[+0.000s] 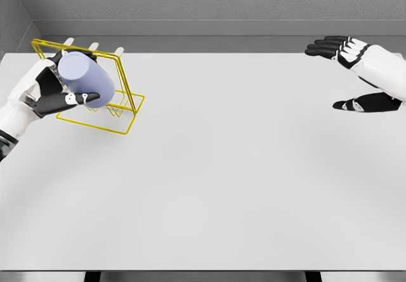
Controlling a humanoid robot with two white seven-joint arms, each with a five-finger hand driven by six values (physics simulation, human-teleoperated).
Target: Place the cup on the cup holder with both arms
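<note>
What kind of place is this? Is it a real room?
Probably a simulated test bench, not a real room: a bare white table, plain grey walls, a yellow wire cup holder and one lavender cup.

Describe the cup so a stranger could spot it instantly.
Look to the far left of the white table, where a yellow wire rack stands. The left hand grips the cup against it: a pale lavender cylinder, the only solid-coloured object there.

cup (85, 79) before cup holder (120, 108), table (222, 168) far-left
</note>
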